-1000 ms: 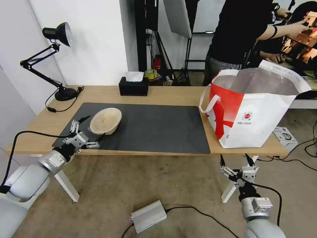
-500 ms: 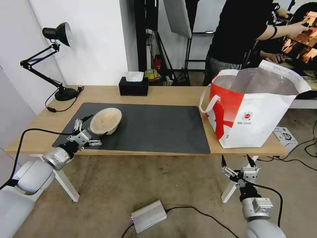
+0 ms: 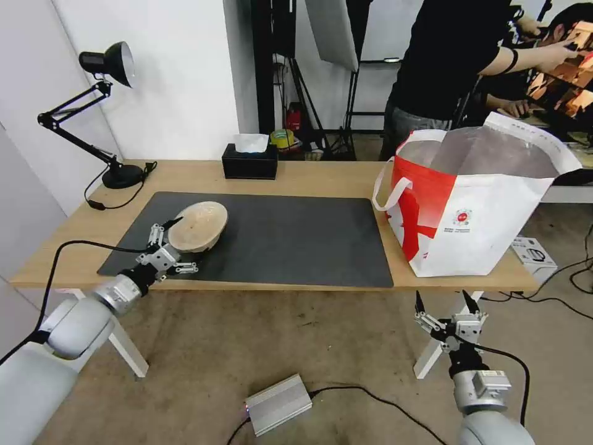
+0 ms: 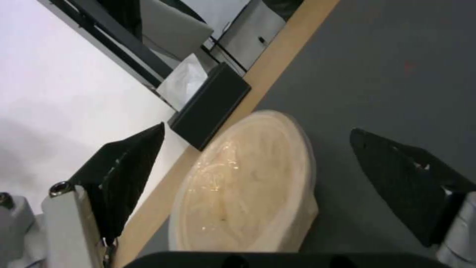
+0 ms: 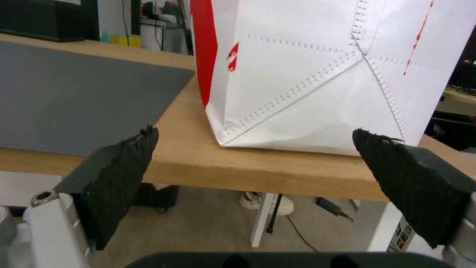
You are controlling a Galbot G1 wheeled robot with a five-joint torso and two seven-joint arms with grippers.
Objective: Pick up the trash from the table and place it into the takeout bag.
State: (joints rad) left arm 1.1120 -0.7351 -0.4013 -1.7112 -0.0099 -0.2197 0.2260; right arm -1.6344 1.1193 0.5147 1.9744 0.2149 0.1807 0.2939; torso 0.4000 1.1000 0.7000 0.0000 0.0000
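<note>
We observed a black desk lamp (image 3: pixel 102 111) at the upper left of the head view, its cord trailing beside its round base. A black tissue box (image 3: pixel 250 162) with a white tissue protruding sat at upper centre. A silver metal box (image 3: pixel 278 403) with an attached cable lay on the floor at lower centre. A small white carton (image 3: pixel 532 252) rested at the right edge.

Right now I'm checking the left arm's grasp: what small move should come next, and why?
Probably ease the left gripper forward and close: its fingers are open on either side of the tilted bowl on the mat, not yet clamped.
</note>
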